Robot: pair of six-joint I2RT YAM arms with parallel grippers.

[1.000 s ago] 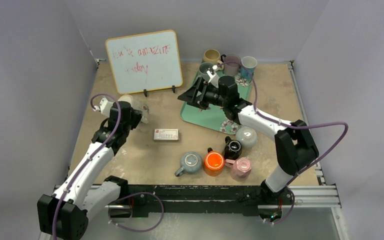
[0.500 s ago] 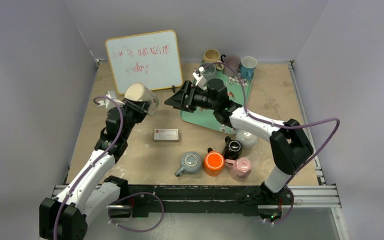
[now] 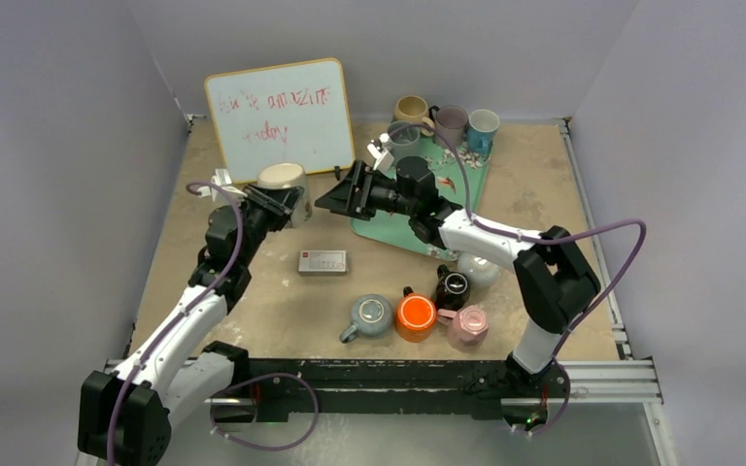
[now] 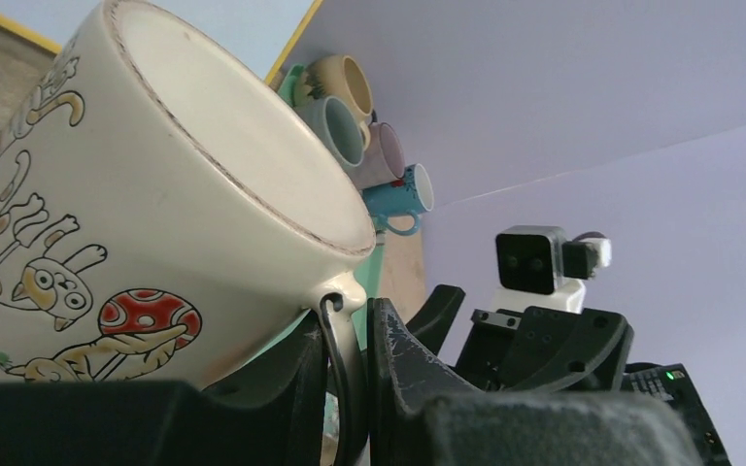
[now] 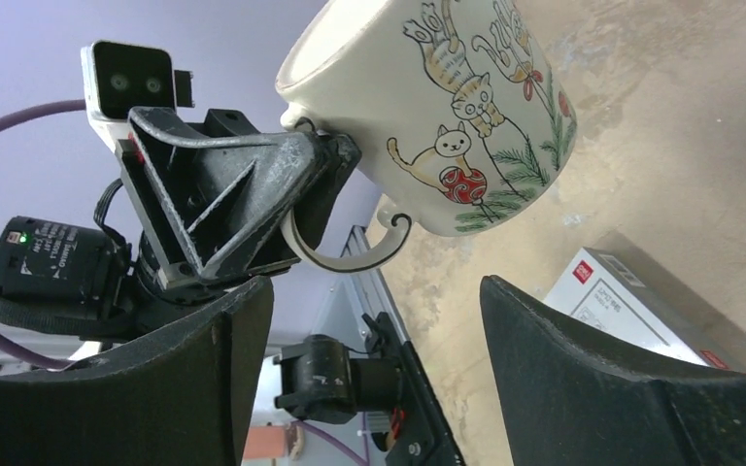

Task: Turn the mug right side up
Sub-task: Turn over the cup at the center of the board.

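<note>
A cream mug with cat drawings hangs tilted above the table's left side, in front of the whiteboard. My left gripper is shut on its thin handle, and the left wrist view shows the mug's closed base. The right wrist view shows the mug with its handle pinched in the left gripper. My right gripper is open just right of the mug. Its fingers are wide apart with nothing between them.
A whiteboard stands at the back left. A green tray lies under the right arm, with several mugs behind it. A small white box lies mid-table, and several mugs cluster near the front edge.
The left arm has lifted the mug off the table and turned it, but its mouth still faces downward. The right gripper has moved left towards the mug.
</note>
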